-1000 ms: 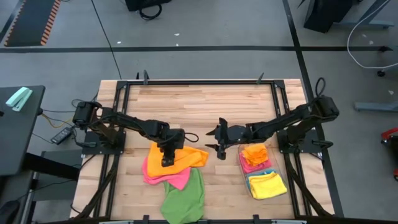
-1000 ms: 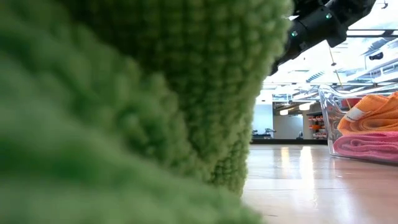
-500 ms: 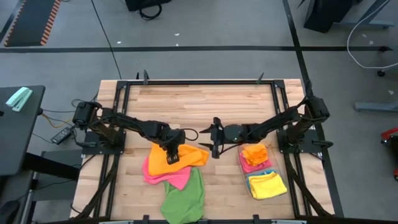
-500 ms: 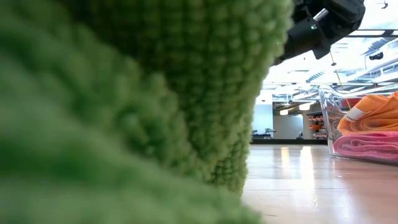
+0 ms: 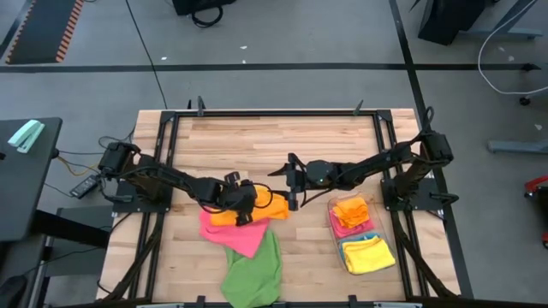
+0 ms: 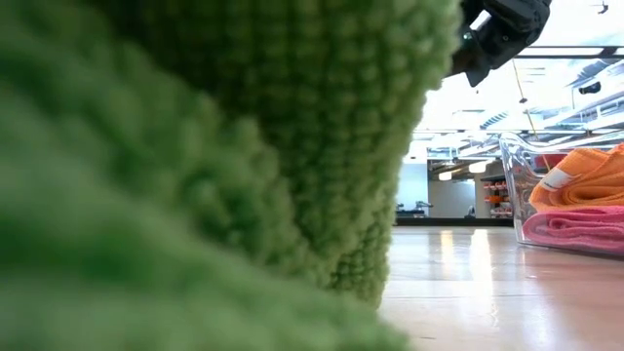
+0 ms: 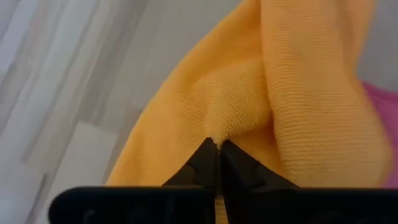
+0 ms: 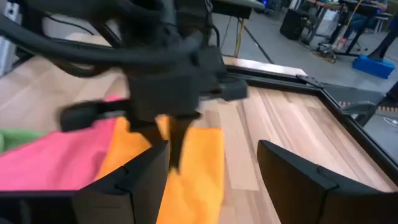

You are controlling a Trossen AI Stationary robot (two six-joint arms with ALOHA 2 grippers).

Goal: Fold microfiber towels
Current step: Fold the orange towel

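An orange towel [image 5: 261,210] lies bunched on a pink towel [image 5: 241,237] at the table's middle. A green towel [image 5: 253,270] lies partly under the pink one's near side and fills most of the low view [image 6: 195,175]. My left gripper [image 5: 243,200] is shut on the orange towel [image 7: 273,93]. My right gripper [image 5: 289,185] stands open just to the right of the orange towel, above the table, with nothing between its fingers [image 8: 214,180]. In the right wrist view, my left gripper [image 8: 176,140] stands close ahead, over the orange cloth. My left gripper pinches a gathered ridge of the orange towel [image 7: 219,135] between its two fingertips, slanting down from the table's left. How many layers it has, I cannot tell. The cloth puckers toward the fingertips; the towel's remainder [image 5: 272,212] lies slack on the pink towel and the table.
A clear plastic bin [image 5: 377,224] stands at the right and holds folded orange [image 5: 351,210], pink and yellow [image 5: 368,254] towels; it also shows in the low view [image 6: 512,161]. Bare wood lies toward the far edge [image 5: 274,141].
My left gripper has shut on the orange towel, turned, and gone toward the table's far edge. The towel's left part has been drawn in and bunched, uncovering more of the pink towel. My right gripper, still open, has gone toward the left and far edges.
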